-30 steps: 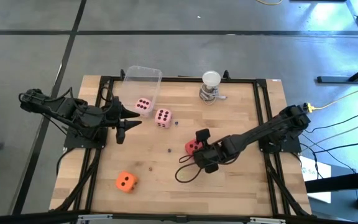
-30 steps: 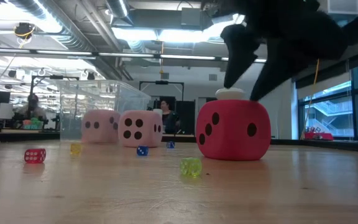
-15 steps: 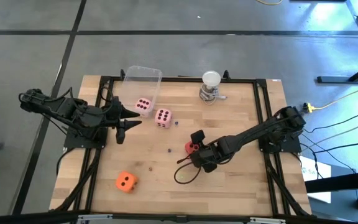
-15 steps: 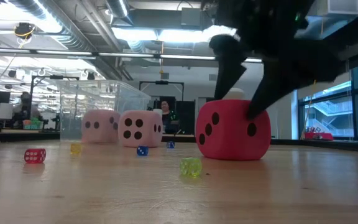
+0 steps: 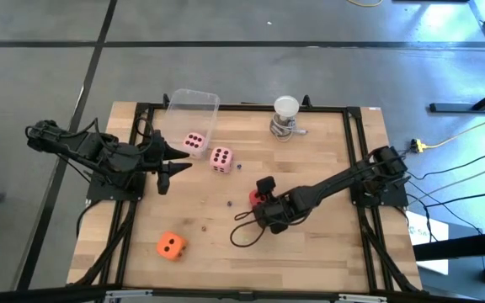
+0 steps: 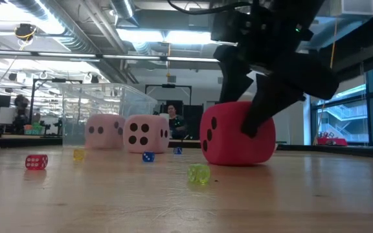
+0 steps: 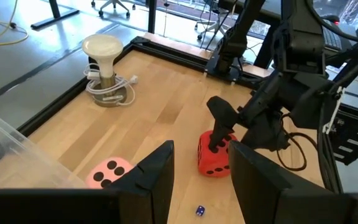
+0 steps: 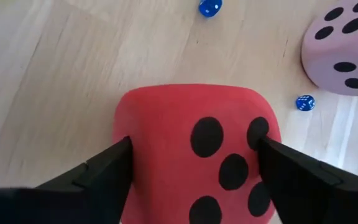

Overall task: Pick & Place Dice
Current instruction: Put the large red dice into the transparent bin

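The red die (image 5: pixel 254 195) sits on the wooden table, right of centre, with my right gripper (image 5: pixel 263 202) down over it and a finger on each side (image 8: pixel 194 146). Two pale pink dice stand at the far left: one (image 5: pixel 194 142) at the mouth of a clear container (image 5: pixel 190 105), the other (image 5: pixel 221 158) beside it. An orange die (image 5: pixel 170 246) lies near the front left. My left gripper (image 5: pixel 172 168) hovers open and empty above the table's left side. My right gripper is closing on the red die but does not yet grip it, one (image 8: pixel 114 165) finger by the left side face and the other (image 8: pixel 278 162) by the opposite face. They come slanting down from above and from the table's right. The die's bottom (image 6: pixel 237 158) rests on the table.
A white round-topped object on a metal base (image 5: pixel 285 116) stands at the far edge. Tiny dice lie scattered mid-table: red (image 6: pixel 36 161), yellow-green (image 6: pixel 198 173), blue (image 6: pixel 147 156). A black cable loop (image 5: pixel 244 232) trails from the right arm over the table.
My right gripper has come down from just above the red die and a little toward the table's left, until its fingers reach down both sides of it. The die has shifted slightly on the table.
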